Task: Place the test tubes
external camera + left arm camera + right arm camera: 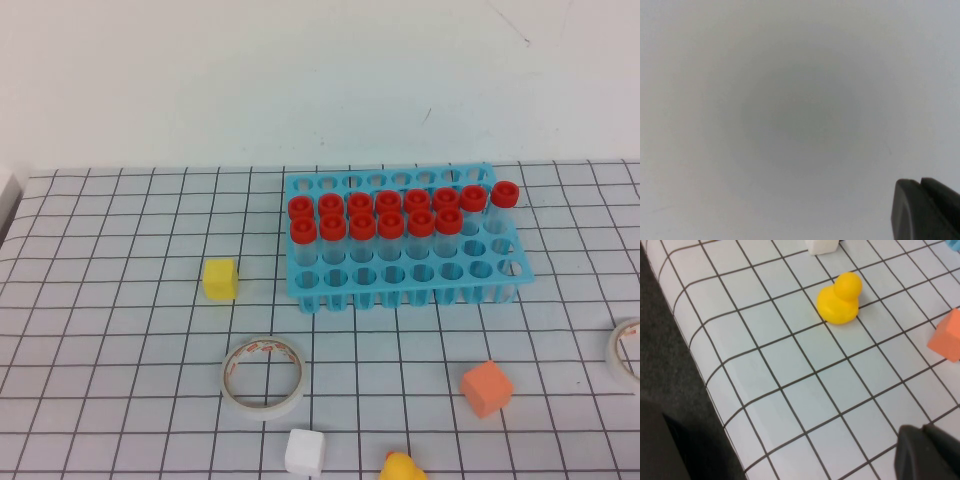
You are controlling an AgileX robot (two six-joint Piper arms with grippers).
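A blue tube rack (pixel 405 272) stands on the gridded mat at centre right in the high view. Several red-capped test tubes (pixel 389 212) fill two of its rows, one (pixel 505 194) at the far right end. Neither arm shows in the high view. In the left wrist view my left gripper (pixel 920 186) is shut, empty, in front of a plain white surface. In the right wrist view my right gripper (pixel 922 430) is shut, empty, above the mat near its front edge, apart from a yellow duck (pixel 840 300).
A yellow cube (pixel 220 278), a tape roll (pixel 264 376), a white cube (pixel 304 451), the yellow duck (pixel 402 467) and an orange cube (pixel 487 387) lie in front of the rack. Another tape roll (pixel 628 350) sits at the right edge. The dark floor (pixel 670 390) lies beyond the mat's edge.
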